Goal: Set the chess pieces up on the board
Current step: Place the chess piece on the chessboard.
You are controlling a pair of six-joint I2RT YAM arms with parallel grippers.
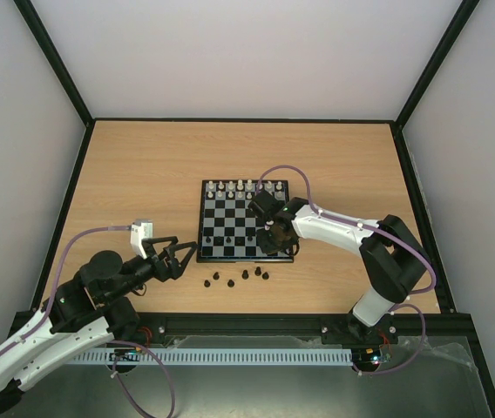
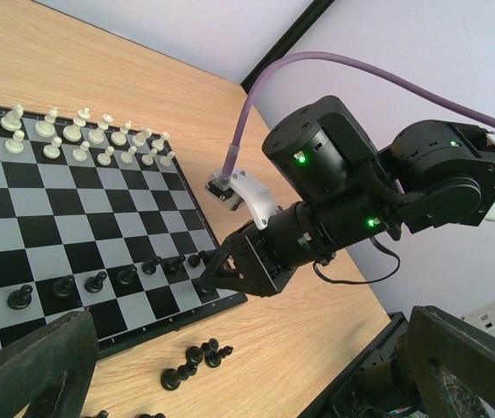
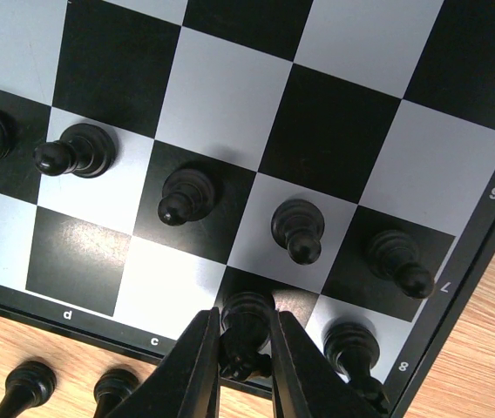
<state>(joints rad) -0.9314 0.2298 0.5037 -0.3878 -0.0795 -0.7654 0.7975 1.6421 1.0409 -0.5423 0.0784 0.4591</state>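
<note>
The board (image 1: 230, 223) lies mid-table, with black and pale grey checks. My right gripper (image 1: 270, 237) is over its near right corner, shut on a dark chess piece (image 3: 247, 315) that stands on a black square of the near row; its fingers (image 3: 202, 366) press both sides. Another dark piece (image 3: 350, 343) stands on the corner square beside it. A row of dark pawns (image 3: 298, 228) stands one rank further in. Several loose dark pieces (image 1: 246, 276) lie on the table before the board. My left gripper (image 1: 174, 258) is open and empty, left of the board.
The tiny white pieces (image 1: 243, 187) fill the board's two far rows. A black frame (image 1: 247, 324) runs along the table's near edge. The right arm (image 2: 335, 200) reaches in over the board's corner (image 2: 204, 300) in the left wrist view.
</note>
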